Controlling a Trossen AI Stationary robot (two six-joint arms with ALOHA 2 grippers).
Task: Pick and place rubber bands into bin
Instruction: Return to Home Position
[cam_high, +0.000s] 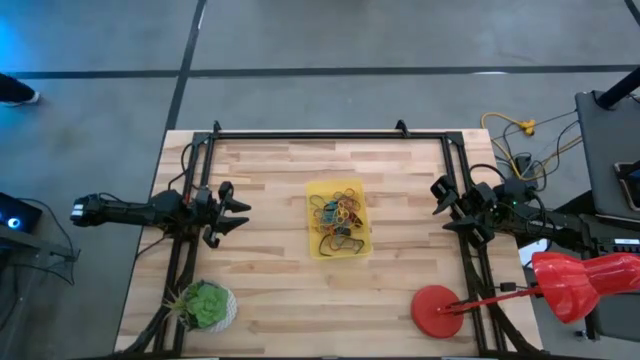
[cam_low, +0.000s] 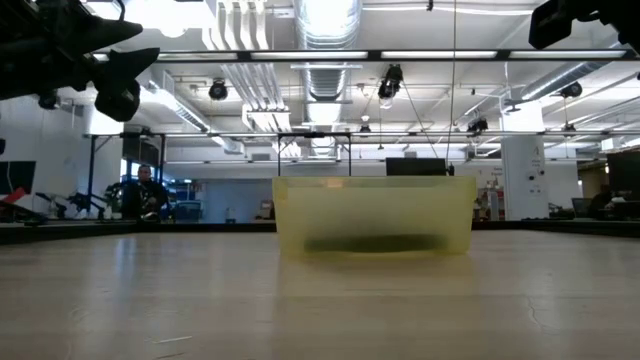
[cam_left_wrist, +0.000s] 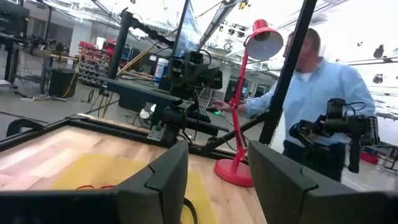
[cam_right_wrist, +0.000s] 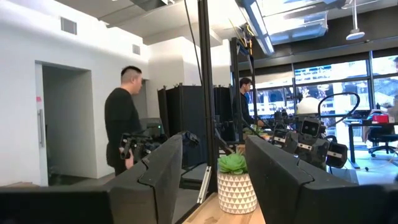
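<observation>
Grey floor (cam_high: 350, 40), white wall (cam_right_wrist: 74, 81), ceiling ducts (cam_low: 328, 25), tall windows (cam_right_wrist: 323, 81), perhaps strip lights (cam_low: 440, 55).

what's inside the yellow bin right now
A tangled heap of rubber bands lies in the bin, orange, yellow and black among them. The bands at the bottom of the heap are covered, so no count is possible.

Left arm (cam_high: 130, 211) and right arm (cam_high: 565, 230): slim, black, jointed. Left claw (cam_high: 238, 207), right claw (cam_high: 441, 206): two blocky, angled dark fingers (cam_left_wrist: 155, 186) each.

Ceiling lights (cam_low: 325, 15) glare overhead (low view); table (cam_high: 270, 290) evenly lit.
</observation>
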